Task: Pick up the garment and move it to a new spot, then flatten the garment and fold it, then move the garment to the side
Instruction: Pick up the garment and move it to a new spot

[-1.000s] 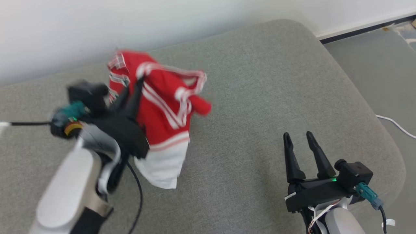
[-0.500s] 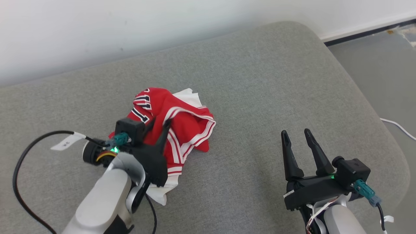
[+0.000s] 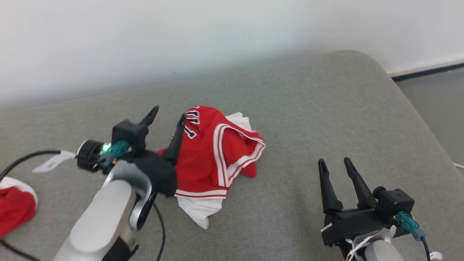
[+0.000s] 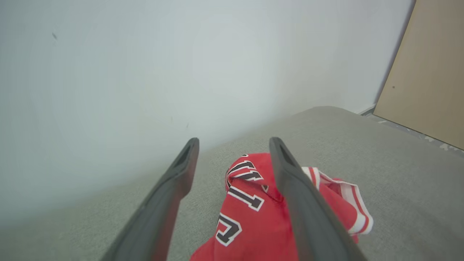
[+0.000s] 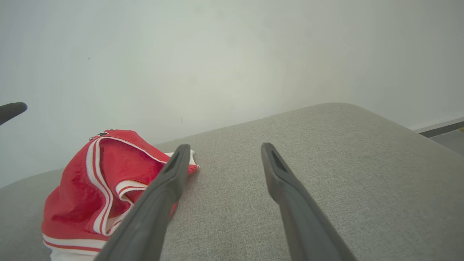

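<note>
One garment (image 3: 217, 156) dropped on cushion (image 3: 326, 108), left hand (image 3: 169, 111) (just opened) alongside

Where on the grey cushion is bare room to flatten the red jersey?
Free: the grey fabric cushion between the crumpled red-and-white jersey, the right gripper and the white wall. Crowded: the left side, with the left gripper, black cable and another red cloth.

Head camera overhead, wrist cameras low, sharing garment (image 3: 212, 163).

Grey fabric couch (image 3: 326, 108) against white wall (image 3: 181, 36), grey floor (image 3: 442, 101)
</note>
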Controlling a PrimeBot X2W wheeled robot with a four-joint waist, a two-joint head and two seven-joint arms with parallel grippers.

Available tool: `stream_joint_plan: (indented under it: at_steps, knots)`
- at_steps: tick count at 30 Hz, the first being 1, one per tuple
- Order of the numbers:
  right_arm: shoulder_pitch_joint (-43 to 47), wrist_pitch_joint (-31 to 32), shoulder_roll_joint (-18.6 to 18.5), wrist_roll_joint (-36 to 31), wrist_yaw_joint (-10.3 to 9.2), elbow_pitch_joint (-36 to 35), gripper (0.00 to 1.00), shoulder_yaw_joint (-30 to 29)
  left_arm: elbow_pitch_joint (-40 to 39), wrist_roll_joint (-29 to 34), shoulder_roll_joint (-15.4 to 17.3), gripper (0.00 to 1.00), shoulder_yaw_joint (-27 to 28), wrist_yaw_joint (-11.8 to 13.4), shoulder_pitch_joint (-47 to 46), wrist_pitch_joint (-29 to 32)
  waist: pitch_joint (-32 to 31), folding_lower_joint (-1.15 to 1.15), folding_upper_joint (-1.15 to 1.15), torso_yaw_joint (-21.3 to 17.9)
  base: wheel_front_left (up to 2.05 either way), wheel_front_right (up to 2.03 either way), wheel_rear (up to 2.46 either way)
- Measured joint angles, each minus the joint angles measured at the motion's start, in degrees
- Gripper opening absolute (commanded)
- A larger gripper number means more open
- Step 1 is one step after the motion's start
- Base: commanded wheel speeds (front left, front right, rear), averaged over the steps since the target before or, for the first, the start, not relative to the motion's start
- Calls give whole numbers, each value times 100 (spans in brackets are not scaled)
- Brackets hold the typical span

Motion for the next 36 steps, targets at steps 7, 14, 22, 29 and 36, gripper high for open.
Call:
stream_joint_plan:
  at_steps: [7,14,22,29,36]
  knots:
    - [116,0,-4,-76,0,42,100,-104,-464,-73,497,100,240,289,691,-41,-184,0,0,350,0,0,0]
    - [219,0,-2,-134,0,102,100,-200,-1195,-185,942,100,545,745,1588,-33,-350,0,0,671,0,0,0]
    - [242,41,-2,-193,0,80,100,-254,-2104,-382,1177,100,921,1363,2675,-101,-489,0,0,996,0,0,0]
    - [338,102,0,-277,0,20,100,-336,-2484,-428,1291,100,1096,1758,3434,-198,-556,0,0,1144,0,0,0]
    - [503,160,-1,-337,0,-62,100,-485,-2759,-350,1356,100,1163,2151,3855,-277,-611,0,0,1245,0,0,0]
